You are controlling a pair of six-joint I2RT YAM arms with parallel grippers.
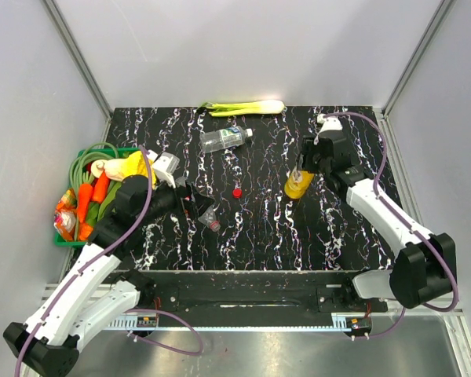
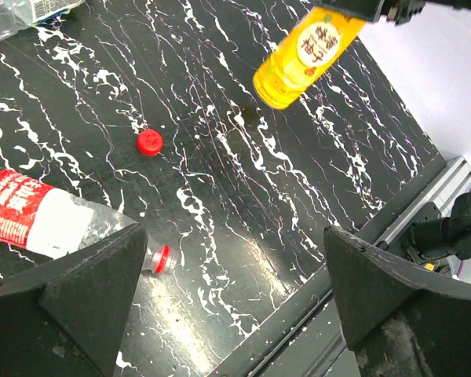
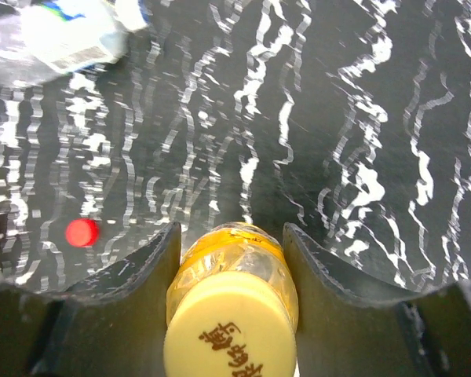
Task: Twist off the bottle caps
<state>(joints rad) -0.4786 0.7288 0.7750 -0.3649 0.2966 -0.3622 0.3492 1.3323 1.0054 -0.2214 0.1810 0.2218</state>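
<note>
The red-labelled bottle point(image 2: 31, 220) lies on its side, capless, its red neck ring beside my left finger; it also shows in the top view point(image 1: 209, 217). Its red cap point(image 1: 237, 192) lies loose on the table point(image 2: 149, 142). My left gripper point(image 2: 234, 259) is open and empty over the table. My right gripper point(image 3: 231, 236) is shut on the yellow-orange juice bottle point(image 1: 297, 184), tilted and held just above the table, its yellow cap point(image 3: 231, 334) still on. The blue-green-labelled bottle point(image 1: 224, 140) lies at the back with its white cap point(image 1: 250, 133) on.
A green basket point(image 1: 69, 238) of toy vegetables and green long beans stands at the left edge. A toy leek point(image 1: 243, 107) lies along the back edge. A white object point(image 1: 166, 165) sits by my left wrist. The metal front rail point(image 2: 424, 228) runs along the table's front edge.
</note>
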